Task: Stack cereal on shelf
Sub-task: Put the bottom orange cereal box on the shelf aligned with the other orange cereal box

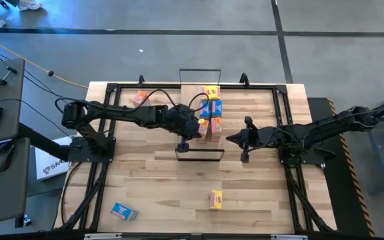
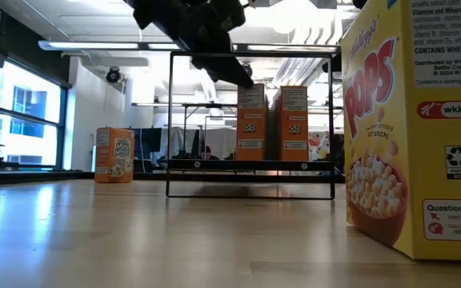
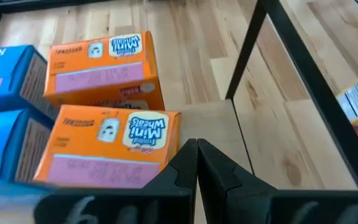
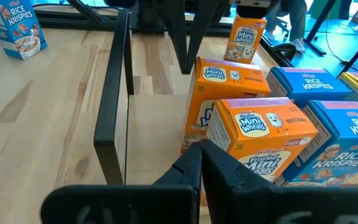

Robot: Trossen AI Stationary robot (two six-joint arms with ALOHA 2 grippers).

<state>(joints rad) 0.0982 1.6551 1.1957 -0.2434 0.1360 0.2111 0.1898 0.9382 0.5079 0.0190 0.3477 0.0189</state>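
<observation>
**Cereal boxes on the shelf, both hands closed**

Orange, blue and yellow cereal boxes (image 1: 211, 112) stand along the shelf (image 1: 191, 137) mid-tabletop (image 1: 145, 180). Left hand (image 1: 191, 127), fingers together and empty, hovers just beside the orange boxes. Right hand (image 1: 232, 139), also closed, waits near the shelf's other side

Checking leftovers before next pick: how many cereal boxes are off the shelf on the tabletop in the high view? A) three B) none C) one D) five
A: off the shelf lie an orange box, a yellow box and a blue box.
</observation>
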